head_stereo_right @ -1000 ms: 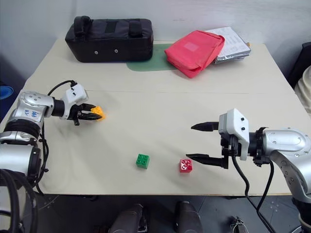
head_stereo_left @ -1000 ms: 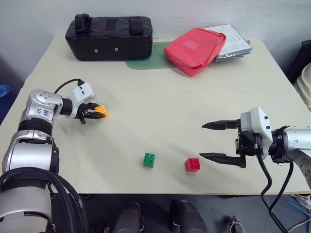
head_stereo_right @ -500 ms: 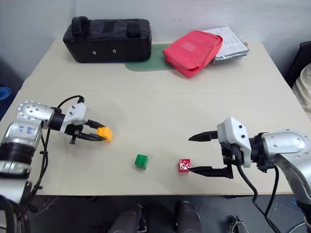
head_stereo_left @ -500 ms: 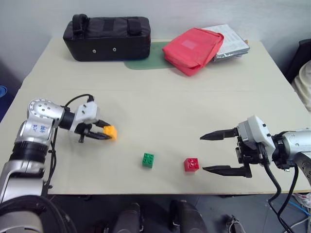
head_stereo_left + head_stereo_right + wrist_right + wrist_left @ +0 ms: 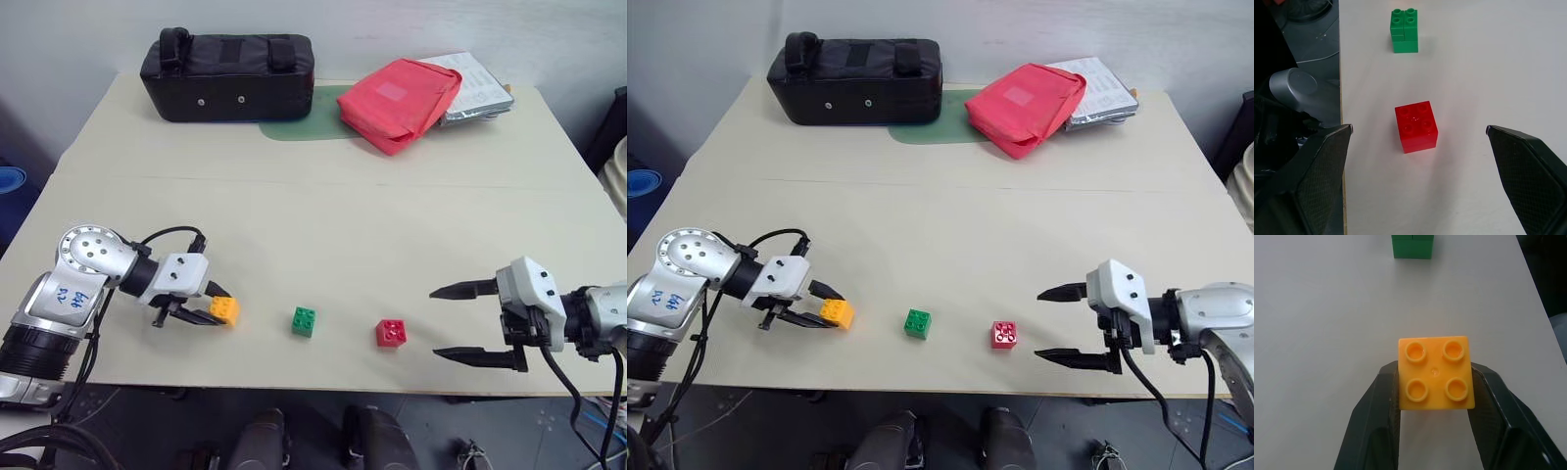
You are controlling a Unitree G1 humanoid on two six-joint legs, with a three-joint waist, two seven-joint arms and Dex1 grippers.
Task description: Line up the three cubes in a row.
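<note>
The three cubes stand near the table's front edge. My left gripper is shut on the orange-yellow cube, studs up, low over the table, left of the green cube. In the left wrist view the black fingers clamp the orange-yellow cube on two sides, with the green cube ahead. The red cube lies right of the green one. My right gripper is open, a short way right of the red cube and pointing at it, apart from it.
At the back of the beige table lie a black bag, a red pouch on a green mat, and a stack of papers. The front edge runs just below the cubes.
My left gripper has carried the orange-yellow cube toward the front edge and rightward, closer to the green cube. My right gripper has drawn back to the right, away from the red cube.
</note>
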